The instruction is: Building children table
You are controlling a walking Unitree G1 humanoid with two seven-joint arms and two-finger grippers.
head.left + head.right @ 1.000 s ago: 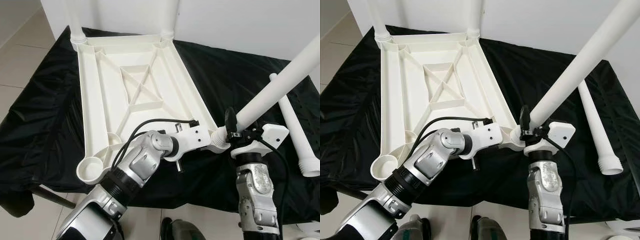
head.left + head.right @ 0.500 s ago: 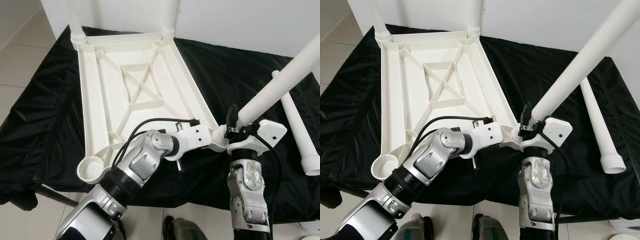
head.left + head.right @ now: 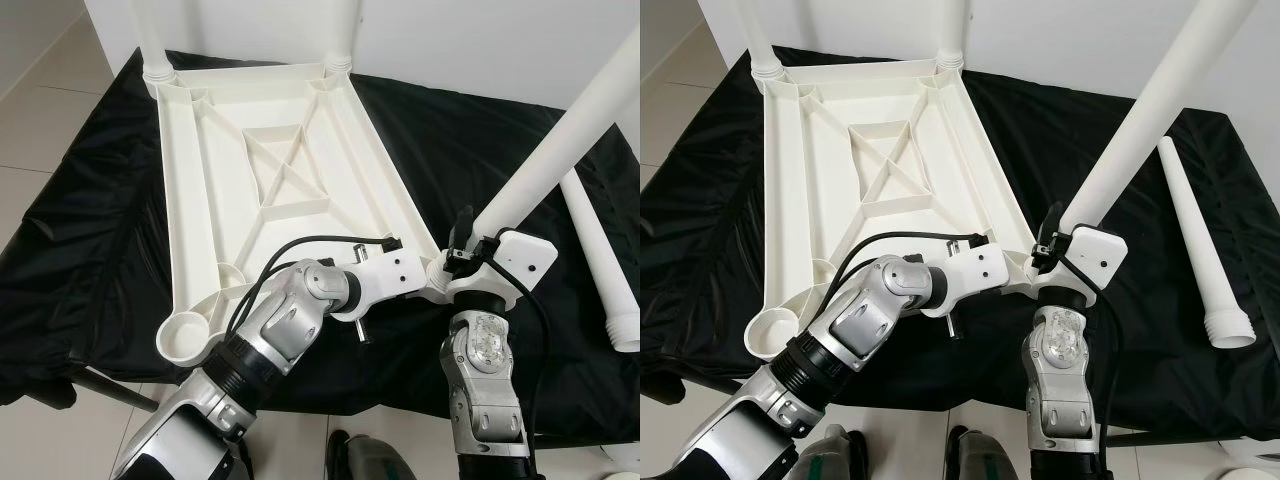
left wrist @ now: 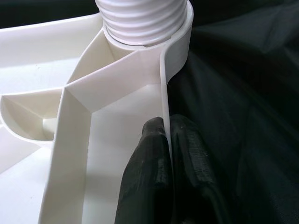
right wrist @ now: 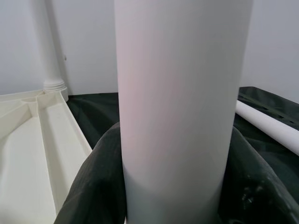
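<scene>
Both jaws clamp: left gripper (image 4: 168,154) tabletop (image 3: 270,150) rim, right gripper (image 5: 180,186) leg (image 3: 1140,130).

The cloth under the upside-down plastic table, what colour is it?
Black. The crinkly black cloth shows best in the right eye view, spread under the white plastic table top.

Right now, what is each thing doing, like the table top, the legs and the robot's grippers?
Table top: upside down on the black cloth.
Two far legs: standing in their corner sockets.
Near leg: tilted, threaded end sitting in the near corner socket.
Spare leg: lying loose on the cloth.
Near-left socket: empty.
Left gripper: shut on the table top's rim.
Right gripper: shut on the near leg.
</scene>
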